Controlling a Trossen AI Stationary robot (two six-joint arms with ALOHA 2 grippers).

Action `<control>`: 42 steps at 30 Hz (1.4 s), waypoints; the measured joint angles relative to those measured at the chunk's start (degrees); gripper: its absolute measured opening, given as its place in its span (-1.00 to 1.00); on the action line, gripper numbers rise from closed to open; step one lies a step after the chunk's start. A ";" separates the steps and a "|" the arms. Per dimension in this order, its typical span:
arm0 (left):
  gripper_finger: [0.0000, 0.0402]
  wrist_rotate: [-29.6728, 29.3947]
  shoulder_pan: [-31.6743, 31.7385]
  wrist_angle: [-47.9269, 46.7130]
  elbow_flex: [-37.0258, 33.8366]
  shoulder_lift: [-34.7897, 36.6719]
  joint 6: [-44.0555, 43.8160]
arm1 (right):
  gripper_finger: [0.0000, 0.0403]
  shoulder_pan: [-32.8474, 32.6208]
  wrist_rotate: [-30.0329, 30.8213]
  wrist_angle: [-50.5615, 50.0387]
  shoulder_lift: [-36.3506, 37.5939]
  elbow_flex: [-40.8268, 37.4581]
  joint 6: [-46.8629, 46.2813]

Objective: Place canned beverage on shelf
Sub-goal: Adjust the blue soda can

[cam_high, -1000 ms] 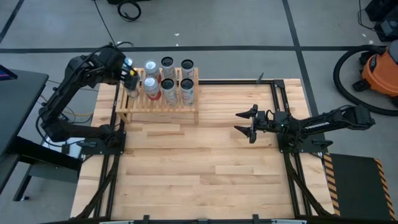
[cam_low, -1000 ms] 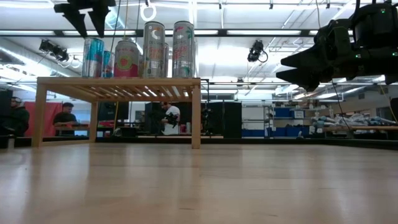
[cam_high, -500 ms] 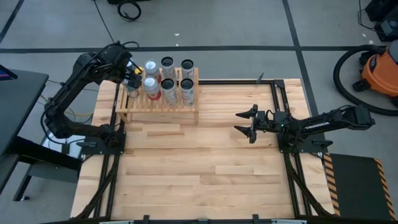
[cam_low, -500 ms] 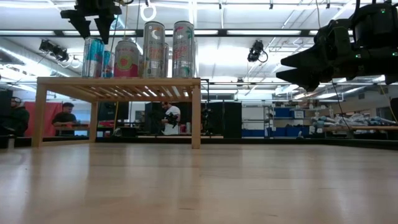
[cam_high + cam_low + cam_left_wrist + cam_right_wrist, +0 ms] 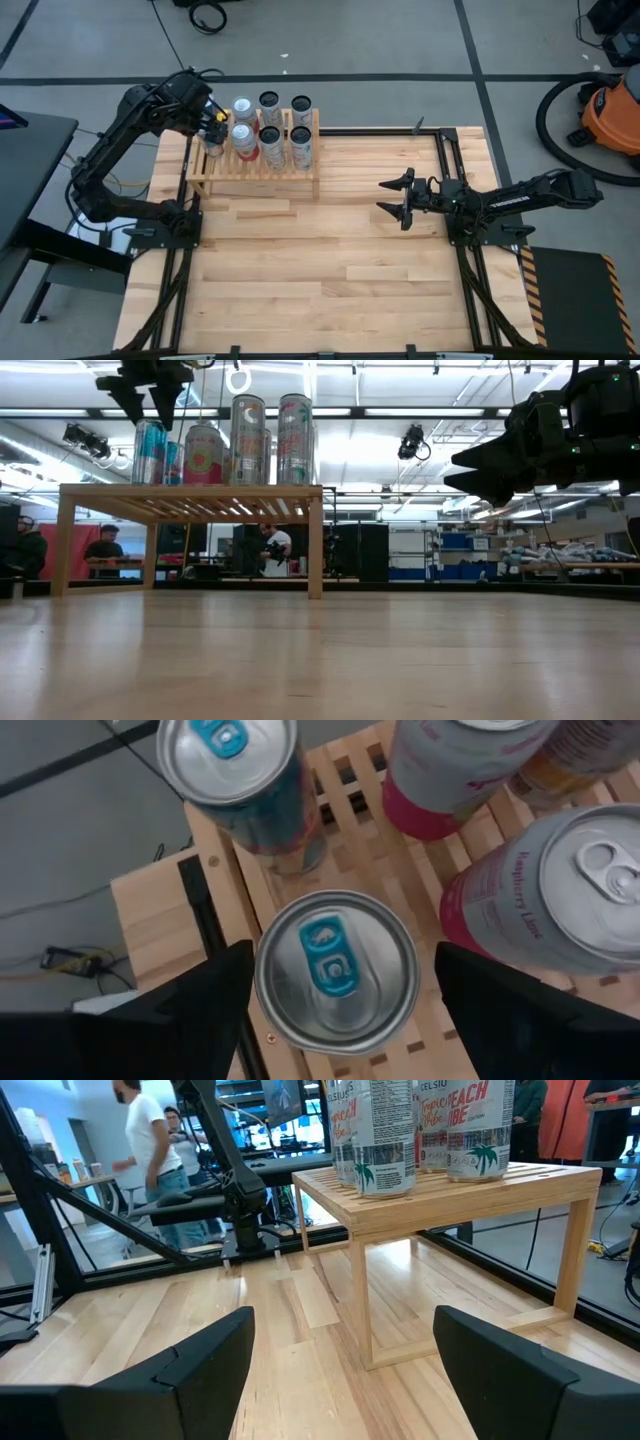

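Hovering over the shelf's [image 5: 255, 160] left end, at about ten o'clock on the table [image 5: 330, 270], the left gripper [image 5: 212, 128] spreads its fingers wide above a blue-tabbed can [image 5: 337, 971] standing on the slats, gripping nothing. Seven more cans share the rack, among them a second blue-tabbed can [image 5: 238, 775] and a pink raspberry-lime can [image 5: 560, 890]. The right gripper [image 5: 398, 200] waits low at about three o'clock, well apart from the shelf, its fingers parted and empty.
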State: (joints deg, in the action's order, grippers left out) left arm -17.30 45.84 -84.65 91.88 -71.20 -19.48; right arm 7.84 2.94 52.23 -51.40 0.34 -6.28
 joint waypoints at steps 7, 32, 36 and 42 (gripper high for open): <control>0.56 1.66 0.00 0.82 0.00 0.00 3.18 | 0.58 0.00 -0.01 0.00 -0.02 0.02 -0.02; 0.23 1.20 0.37 -3.30 0.07 0.82 6.51 | 0.58 0.00 0.00 0.00 -0.02 0.02 0.00; 0.24 0.97 0.39 -4.39 0.04 1.36 6.95 | 0.58 0.00 0.00 0.00 0.00 0.02 -0.02; 0.25 2.58 0.39 -5.10 0.04 1.70 11.65 | 0.58 0.00 0.00 0.00 0.00 0.00 -0.02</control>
State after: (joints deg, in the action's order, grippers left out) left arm -14.72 46.24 -89.75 91.92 -69.49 -7.83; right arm 7.84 2.94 52.23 -51.40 0.34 -6.31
